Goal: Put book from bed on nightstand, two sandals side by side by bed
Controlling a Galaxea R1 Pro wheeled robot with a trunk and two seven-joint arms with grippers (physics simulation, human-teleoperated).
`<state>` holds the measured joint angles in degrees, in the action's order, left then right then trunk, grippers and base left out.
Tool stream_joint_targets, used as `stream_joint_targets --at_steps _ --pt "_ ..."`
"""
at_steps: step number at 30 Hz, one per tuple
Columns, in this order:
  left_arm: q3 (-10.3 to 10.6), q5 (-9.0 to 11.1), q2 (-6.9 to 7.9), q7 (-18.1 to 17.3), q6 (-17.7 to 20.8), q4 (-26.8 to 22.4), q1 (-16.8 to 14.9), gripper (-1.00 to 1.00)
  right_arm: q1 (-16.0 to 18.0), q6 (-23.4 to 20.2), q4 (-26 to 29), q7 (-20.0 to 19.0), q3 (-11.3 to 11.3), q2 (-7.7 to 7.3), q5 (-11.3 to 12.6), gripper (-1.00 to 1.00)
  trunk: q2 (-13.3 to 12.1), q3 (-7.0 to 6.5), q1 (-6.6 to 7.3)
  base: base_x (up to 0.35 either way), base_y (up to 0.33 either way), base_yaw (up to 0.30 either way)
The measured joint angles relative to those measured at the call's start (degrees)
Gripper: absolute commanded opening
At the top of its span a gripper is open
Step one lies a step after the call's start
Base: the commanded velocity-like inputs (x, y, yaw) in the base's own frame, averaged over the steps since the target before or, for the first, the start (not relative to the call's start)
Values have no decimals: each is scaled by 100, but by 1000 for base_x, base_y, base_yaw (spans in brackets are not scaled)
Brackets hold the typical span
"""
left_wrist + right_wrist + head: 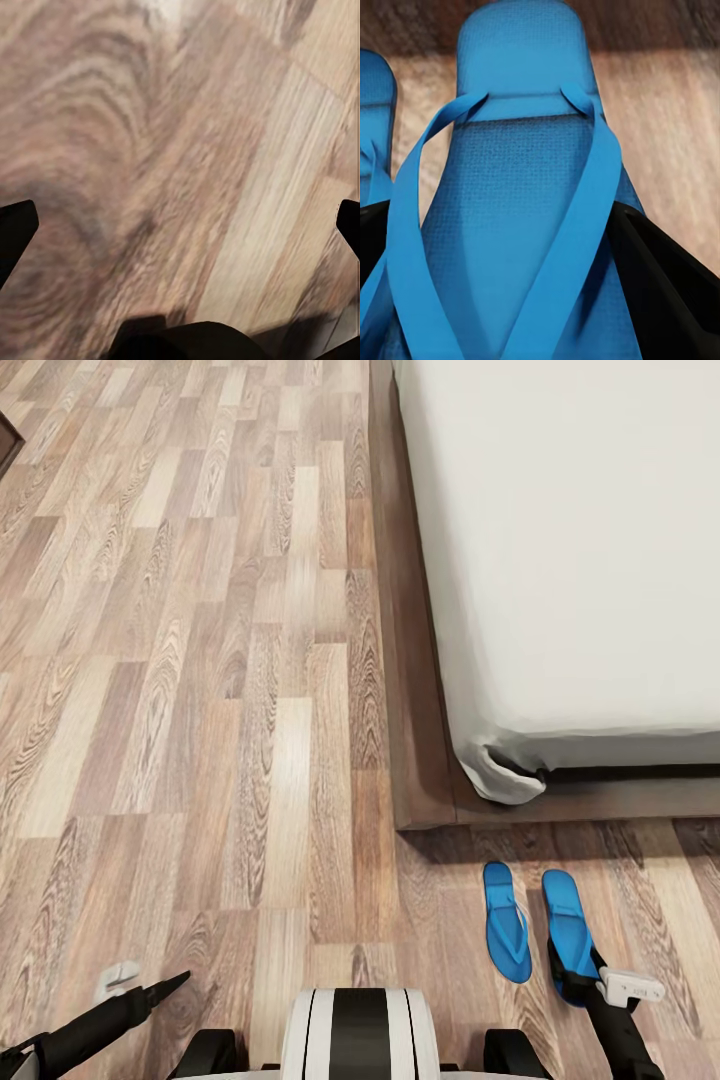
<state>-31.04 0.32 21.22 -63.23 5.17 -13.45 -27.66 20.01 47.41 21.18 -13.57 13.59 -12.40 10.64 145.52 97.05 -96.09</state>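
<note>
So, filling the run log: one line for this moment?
right gripper: around right sandal toe | left sandal: alongside | left gripper: open, over floor

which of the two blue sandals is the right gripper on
The sandal farther from the robot's left arm. The right gripper straddles its toe end; the other sandal lies free beside it.

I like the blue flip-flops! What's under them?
Wood-plank floor lies under both sandals, beside the bed. The right gripper covers the right sandal's toe end, so what's beneath there can't be seen.
</note>
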Motion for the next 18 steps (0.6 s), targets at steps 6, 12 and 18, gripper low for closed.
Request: stream_joint_targets --at_steps 6,12,18 --pt "-5 -4 -63 17 0 0 0 100 9 -7 225 10 1 0 1 -100 0 0 0 0 0 0" --pt "-5 -9 -105 22 -6 0 0 100 9 -18 370 10 2 0 -2 -100 0 0 0 0 0 0" --pt "-4 -17 -152 28 -8 0 0 100 8 -22 373 12 1 0 -4 -100 4 66 -8 0 0 0"
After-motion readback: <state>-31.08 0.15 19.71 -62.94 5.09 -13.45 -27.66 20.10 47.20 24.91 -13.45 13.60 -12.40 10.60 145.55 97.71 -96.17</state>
